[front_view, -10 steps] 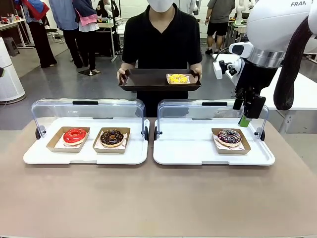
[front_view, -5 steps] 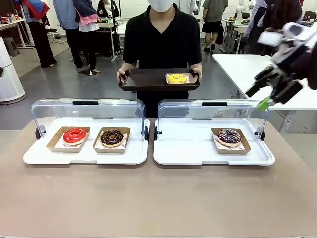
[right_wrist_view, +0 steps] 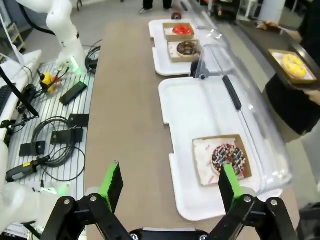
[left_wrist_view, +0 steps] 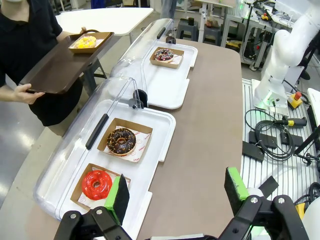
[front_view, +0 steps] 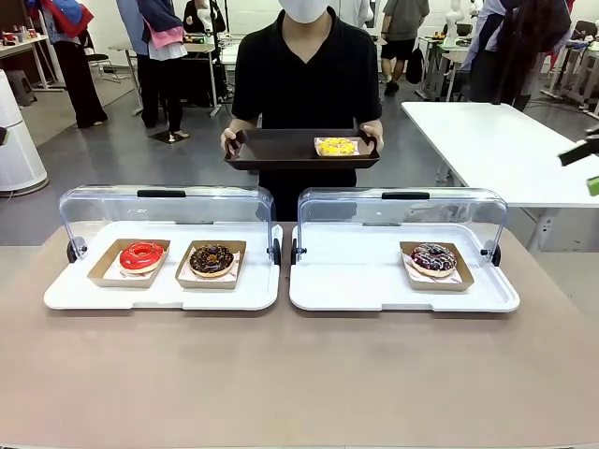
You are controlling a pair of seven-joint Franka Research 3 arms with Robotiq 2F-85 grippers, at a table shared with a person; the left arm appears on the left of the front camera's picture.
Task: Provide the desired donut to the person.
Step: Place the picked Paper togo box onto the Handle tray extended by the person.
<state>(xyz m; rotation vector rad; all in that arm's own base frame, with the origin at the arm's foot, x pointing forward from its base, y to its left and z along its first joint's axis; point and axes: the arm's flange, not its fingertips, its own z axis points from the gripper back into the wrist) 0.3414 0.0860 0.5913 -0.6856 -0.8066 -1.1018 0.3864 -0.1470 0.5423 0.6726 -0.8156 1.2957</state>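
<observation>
The person stands at the far side holding a dark brown tray with a yellow donut in a paper box on it. On the table, a red donut and a chocolate donut sit in boxes under the left cover. A dark sprinkled donut sits under the right cover. My right gripper pokes in at the far right edge, high above the table, open and empty. My left gripper hangs open and empty, high up beyond the table's left end, facing the red donut from a distance.
Two white trays have clear hinged covers raised at their far side. The near half of the brown table is bare. A white table stands at the back right, and other people walk behind.
My right arm has swung away from above the sprinkled donut, up and out to the picture's right edge. The donuts and the person's tray have stayed put.
</observation>
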